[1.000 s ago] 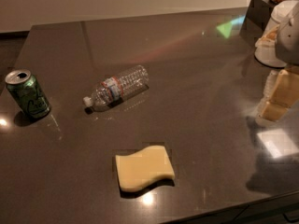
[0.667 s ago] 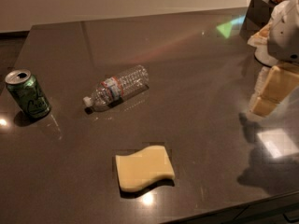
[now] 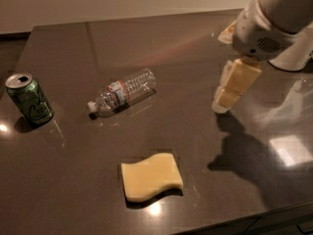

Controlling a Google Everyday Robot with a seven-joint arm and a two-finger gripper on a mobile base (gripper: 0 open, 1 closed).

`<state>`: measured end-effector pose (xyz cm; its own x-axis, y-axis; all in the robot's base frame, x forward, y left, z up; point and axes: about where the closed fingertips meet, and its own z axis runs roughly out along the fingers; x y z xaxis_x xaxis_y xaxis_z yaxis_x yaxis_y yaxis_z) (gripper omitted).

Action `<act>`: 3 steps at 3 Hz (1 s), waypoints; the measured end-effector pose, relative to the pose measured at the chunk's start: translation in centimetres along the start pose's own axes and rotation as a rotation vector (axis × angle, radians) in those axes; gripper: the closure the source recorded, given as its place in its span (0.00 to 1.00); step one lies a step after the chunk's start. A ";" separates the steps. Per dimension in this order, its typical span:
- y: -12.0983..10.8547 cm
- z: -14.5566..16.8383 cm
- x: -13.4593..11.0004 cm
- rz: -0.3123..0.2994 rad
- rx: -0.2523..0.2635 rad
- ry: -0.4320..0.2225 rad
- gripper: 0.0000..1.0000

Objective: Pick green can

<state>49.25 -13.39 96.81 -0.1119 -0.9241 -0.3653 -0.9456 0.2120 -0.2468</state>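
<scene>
The green can (image 3: 28, 98) stands upright near the left edge of the dark table (image 3: 186, 43). It has pale swirly markings and a silver top with a pull-tab. My gripper (image 3: 222, 101) hangs from the white arm (image 3: 266, 26) at the right. It points down well above the table top, far to the right of the can, and holds nothing.
A clear plastic water bottle (image 3: 123, 93) lies on its side between the can and the gripper, cap pointing left. A yellow sponge (image 3: 151, 176) lies near the table's front edge. The arm's shadow falls on the table at the right.
The arm and gripper have moved left from the right edge and now reach further over the table. The can, bottle and sponge have not moved.
</scene>
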 end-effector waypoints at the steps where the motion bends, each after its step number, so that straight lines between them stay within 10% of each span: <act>1: -0.8 2.5 -3.8 -0.018 -0.025 -0.068 0.00; 3: 0.8 6.3 -12.6 -0.080 -0.120 -0.228 0.00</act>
<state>51.82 0.41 95.57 0.0239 -0.8379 -0.5453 -0.9796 0.0894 -0.1802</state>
